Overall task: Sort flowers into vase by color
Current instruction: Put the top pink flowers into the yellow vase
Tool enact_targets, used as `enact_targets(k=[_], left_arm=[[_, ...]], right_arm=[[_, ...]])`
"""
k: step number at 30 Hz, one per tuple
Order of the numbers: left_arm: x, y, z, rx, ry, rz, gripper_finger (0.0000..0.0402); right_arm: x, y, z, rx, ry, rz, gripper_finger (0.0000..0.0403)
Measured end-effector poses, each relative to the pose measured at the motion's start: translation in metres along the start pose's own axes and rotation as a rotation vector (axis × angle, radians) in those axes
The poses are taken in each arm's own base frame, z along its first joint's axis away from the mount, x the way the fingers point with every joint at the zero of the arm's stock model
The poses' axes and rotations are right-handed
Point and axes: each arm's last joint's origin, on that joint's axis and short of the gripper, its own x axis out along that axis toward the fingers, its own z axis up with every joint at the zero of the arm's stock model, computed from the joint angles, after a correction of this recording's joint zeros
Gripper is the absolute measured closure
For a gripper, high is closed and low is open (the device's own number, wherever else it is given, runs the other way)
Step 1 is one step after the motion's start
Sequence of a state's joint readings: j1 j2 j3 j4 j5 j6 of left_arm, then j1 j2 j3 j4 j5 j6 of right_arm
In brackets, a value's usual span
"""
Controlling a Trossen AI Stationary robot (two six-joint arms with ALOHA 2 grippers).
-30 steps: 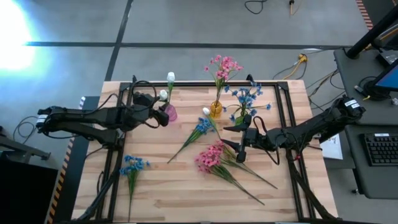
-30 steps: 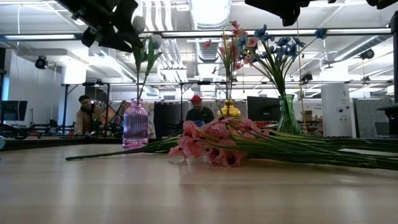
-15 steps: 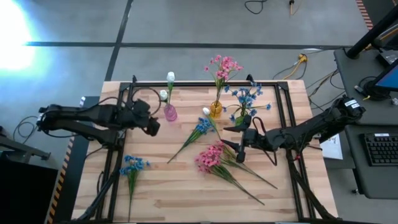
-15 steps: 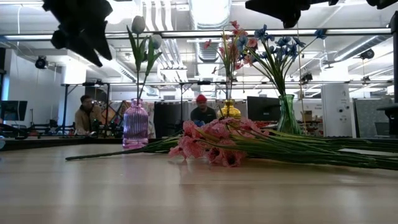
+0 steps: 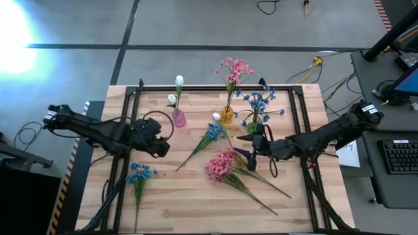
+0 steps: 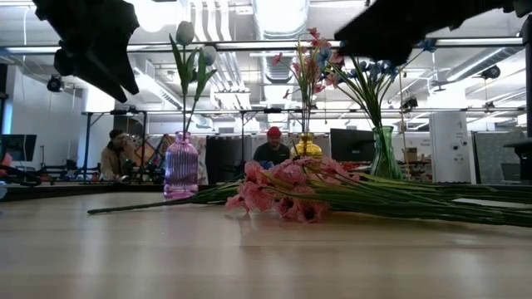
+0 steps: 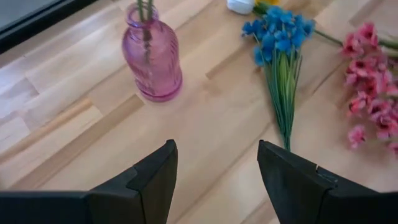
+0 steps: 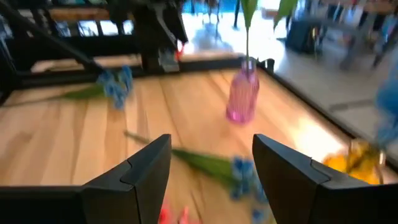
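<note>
Roughly half is sorted: the pink vase (image 5: 178, 118) holds white buds, the yellow vase (image 5: 226, 115) pink stems, the green vase (image 5: 253, 124) blue ones. Blue sprigs (image 5: 210, 134) and a pink bunch (image 5: 222, 164) lie on the desk (image 5: 196, 209). Both my left gripper (image 5: 159, 149) and right gripper (image 5: 251, 151) have jaws released, empty.

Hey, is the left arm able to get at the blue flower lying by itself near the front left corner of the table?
Probably yes. The left gripper hangs open just above and beside that blue flower, and the bare wood of the table around it leaves the way free.
</note>
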State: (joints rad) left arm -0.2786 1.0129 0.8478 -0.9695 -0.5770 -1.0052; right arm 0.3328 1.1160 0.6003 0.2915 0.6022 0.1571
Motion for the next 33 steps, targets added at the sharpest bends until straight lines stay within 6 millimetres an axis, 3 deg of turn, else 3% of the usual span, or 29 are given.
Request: enact_targets(k=[10, 25, 33], left_arm=[[0.012, -0.021, -0.014, 0.087, 0.046, 0.013, 0.0193], [0.037, -0.066, -0.041, 0.254, 0.12, -0.058, 0.0193], [0.05, -0.078, -0.049, 0.288, 0.142, -0.022, 0.0193]], right_arm=[[-0.003, -0.005, -0.026, 0.082, 0.238, -0.038, 0.0183], [-0.012, -0.001, -0.051, 0.391, 0.663, 0.183, 0.0184], [-0.01, 0.01, -0.072, 0.428, 0.831, 0.187, 0.0184]])
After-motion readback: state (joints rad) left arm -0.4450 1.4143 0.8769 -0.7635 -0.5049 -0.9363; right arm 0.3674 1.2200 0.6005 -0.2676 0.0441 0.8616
